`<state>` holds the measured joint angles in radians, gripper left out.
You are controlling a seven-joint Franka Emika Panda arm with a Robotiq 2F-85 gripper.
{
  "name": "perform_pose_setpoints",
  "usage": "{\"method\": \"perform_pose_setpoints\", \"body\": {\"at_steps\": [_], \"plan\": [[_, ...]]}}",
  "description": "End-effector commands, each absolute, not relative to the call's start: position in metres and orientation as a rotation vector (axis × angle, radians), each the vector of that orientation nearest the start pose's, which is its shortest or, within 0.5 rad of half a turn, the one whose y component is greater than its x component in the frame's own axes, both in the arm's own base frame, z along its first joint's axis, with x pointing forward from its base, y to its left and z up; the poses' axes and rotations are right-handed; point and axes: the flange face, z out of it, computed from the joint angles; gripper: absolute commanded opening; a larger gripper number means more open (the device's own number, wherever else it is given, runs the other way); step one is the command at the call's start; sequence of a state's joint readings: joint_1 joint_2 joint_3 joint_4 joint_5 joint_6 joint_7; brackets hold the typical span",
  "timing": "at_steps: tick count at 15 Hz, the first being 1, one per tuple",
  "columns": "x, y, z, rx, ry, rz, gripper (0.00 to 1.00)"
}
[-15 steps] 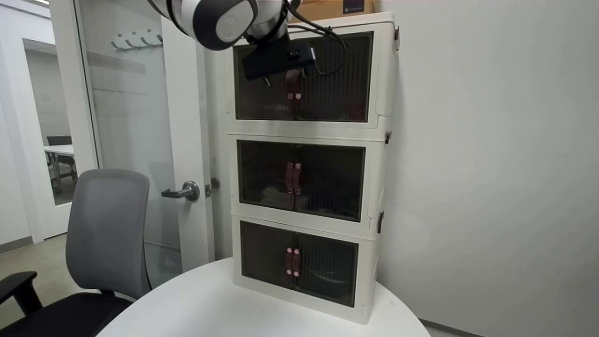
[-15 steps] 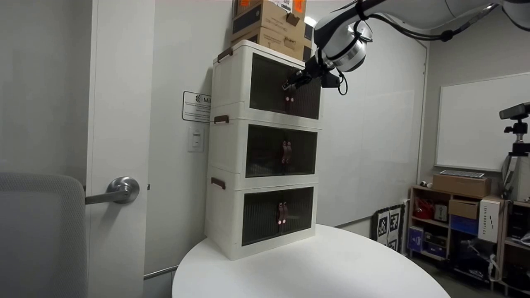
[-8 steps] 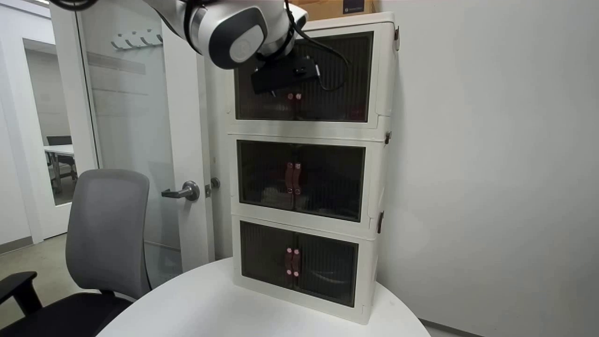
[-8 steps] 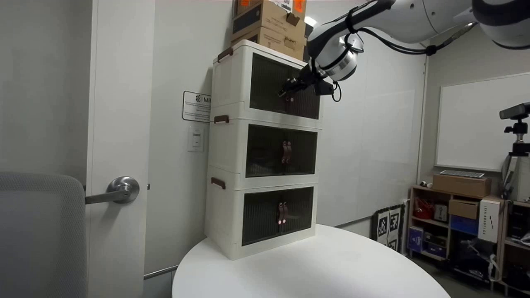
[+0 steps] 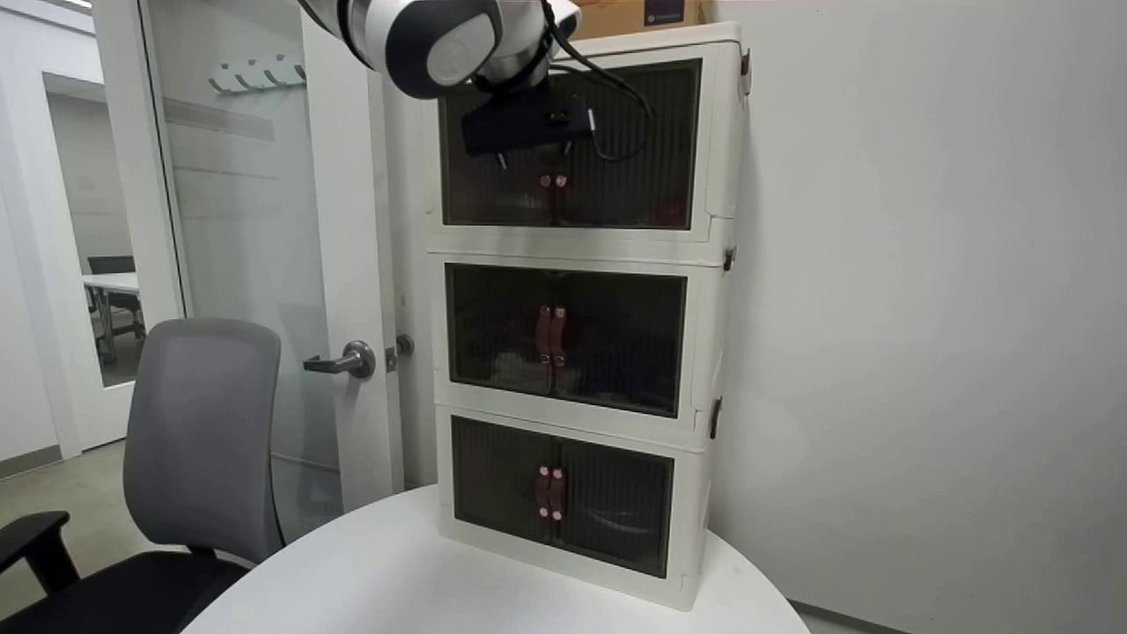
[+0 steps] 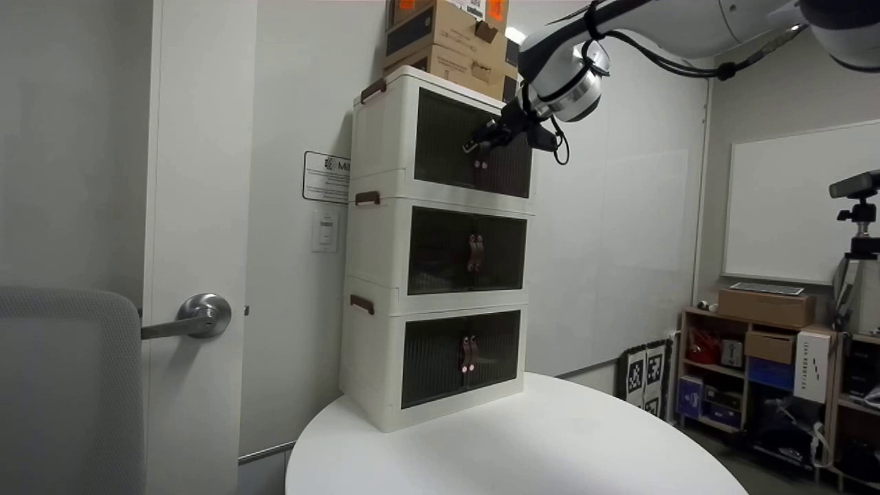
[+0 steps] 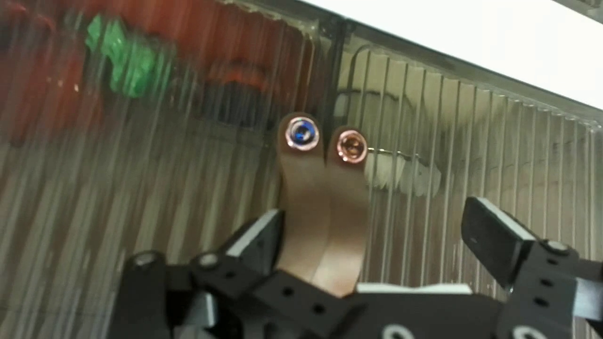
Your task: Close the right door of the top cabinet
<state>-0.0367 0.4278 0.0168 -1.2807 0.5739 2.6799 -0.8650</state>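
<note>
Lowered slightly since the earliest frame: gripper [image 7: 374,216], fingers [image 7: 494,240] apart. Right door [image 5: 665,154], top cabinet [image 5: 722,141]: beyond gripper, extending to its right in an exterior view. Handle pair [image 7: 325,209]: between fingers, wrist view.

In an exterior view, a framed wall sign [image 6: 326,180] shows a dark emblem and the letters "Mil" before running out of sight behind the top cabinet [image 6: 381,130]; the lines beneath are too small to read. A white box [image 6: 812,366] bears sideways lettering, blurred, that looks like "LEAN ROBOTICS". A panel [image 6: 645,390] carries black-and-white square codes. On a cardboard box [image 5: 612,19], a dark label [image 5: 665,11] has illegible pale print.
</note>
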Motion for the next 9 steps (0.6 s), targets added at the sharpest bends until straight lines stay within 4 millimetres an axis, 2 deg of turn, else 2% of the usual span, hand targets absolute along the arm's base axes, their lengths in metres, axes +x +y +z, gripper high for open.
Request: {"method": "perform_pose_setpoints", "body": {"at_steps": [1, 5, 9], "plan": [[0.683, -0.027, 0.64, -2.684, -0.512, -1.414, 1.0], [0.635, -0.037, 0.645, -2.848, -0.275, -1.31, 1.0], [0.579, -0.039, 0.63, -3.005, -0.065, -1.131, 1.0]]}}
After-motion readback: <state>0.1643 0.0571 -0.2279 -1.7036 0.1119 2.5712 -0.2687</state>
